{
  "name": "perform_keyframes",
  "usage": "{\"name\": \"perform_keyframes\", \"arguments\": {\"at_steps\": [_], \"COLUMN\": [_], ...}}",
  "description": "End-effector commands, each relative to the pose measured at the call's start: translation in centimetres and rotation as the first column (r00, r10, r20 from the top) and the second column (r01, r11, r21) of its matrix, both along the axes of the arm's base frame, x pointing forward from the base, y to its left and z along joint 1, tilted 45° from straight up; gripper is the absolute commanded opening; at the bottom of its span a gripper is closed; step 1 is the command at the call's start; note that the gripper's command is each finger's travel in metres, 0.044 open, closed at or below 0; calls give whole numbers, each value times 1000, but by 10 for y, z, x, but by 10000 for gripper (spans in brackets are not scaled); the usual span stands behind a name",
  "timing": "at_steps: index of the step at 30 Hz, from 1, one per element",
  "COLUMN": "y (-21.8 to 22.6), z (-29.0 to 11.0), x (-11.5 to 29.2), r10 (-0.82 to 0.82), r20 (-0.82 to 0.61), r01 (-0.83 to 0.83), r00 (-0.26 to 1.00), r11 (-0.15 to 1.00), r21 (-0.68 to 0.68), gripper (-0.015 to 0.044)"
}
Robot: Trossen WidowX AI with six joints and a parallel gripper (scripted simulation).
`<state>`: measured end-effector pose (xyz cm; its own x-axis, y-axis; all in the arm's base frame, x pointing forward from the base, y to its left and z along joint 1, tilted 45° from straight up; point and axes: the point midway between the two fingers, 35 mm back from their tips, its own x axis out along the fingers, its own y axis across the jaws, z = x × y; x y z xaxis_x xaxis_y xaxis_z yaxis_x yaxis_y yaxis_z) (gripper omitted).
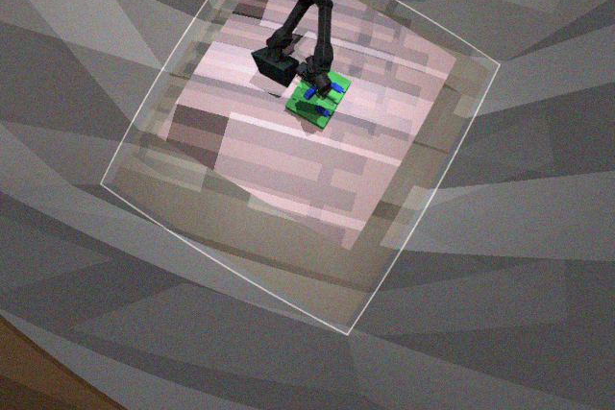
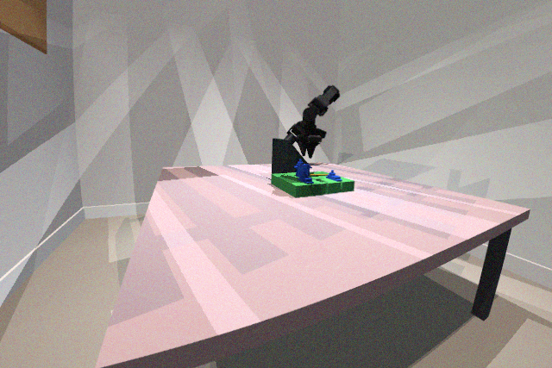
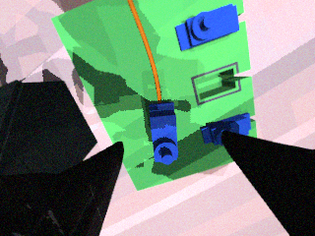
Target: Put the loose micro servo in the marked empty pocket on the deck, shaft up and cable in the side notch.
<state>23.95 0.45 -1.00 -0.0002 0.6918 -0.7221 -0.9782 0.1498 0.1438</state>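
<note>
Above the green deck [image 3: 123, 59], fingers spread wide, holding nothing. Loose servo [image 3: 163, 129] lies between them, orange cable [image 3: 148, 49] trailing away; marked pocket [image 3: 217, 84] empty.

A bare test room: 1 pink table [image 2: 276, 257] between plain grey walls [image 2: 401, 43].

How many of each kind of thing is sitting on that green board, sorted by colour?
Blue micro servos: 3
Orange cable: 1
Outlined empty pocket: 1
Green deck board itself: 1
Total: 6
</note>
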Motion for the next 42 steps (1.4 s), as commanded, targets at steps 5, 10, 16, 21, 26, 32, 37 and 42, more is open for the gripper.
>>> {"name": "perform_keyframes", "arguments": {"at_steps": [5,10,16,21,26,32,37,42], "y": [18,20,26,31,32,32,32,32], "z": [-17,-18,-25,-30,-31,-31,-31,-31], "x": [-4,-4,-4,-5,-5,-5,-5,-5], "r10": [8,8,8,8,8,8,8,8], "r20": [-12,-12,-11,-12,-12,-12,-12,-12], "r01": [-8,-8,-8,-8,-8,-8,-8,-8], "r00": [1000,1000,1000,1000,1000,1000,1000,1000], "r11": [1000,1000,1000,1000,1000,1000,1000,1000], "r21": [11,11,11,12,12,12,12,12], "gripper": [440,440,440,440,361,204,131,98]}}
